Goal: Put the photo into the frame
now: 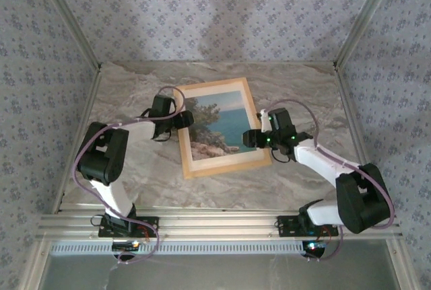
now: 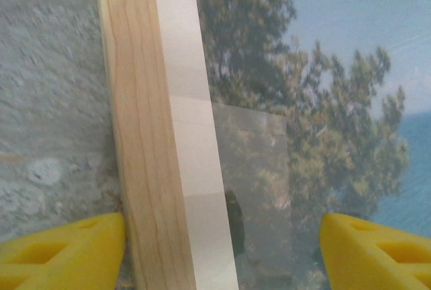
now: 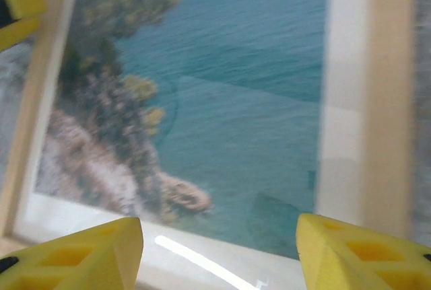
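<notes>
The light wooden frame [image 1: 225,167] lies flat on the marble table, turned slightly. The photo [image 1: 215,125] of sea, trees and rocks sits inside its rails, and glossy reflections lie across it. My left gripper [image 1: 180,120] hangs open over the frame's left side. Its yellow fingers [image 2: 67,249] stand either side of the wooden rail [image 2: 138,135] and the photo's cream border, touching neither. My right gripper [image 1: 250,138] is open above the photo's lower right part [image 3: 236,88], near the right rail [image 3: 387,88], with nothing between its fingers [image 3: 87,253].
The marble tabletop [image 1: 135,91] is walled by patterned panels at the back and sides. Aluminium posts [image 1: 353,34] stand at the rear corners. A metal rail [image 1: 215,226] carries both arm bases at the near edge.
</notes>
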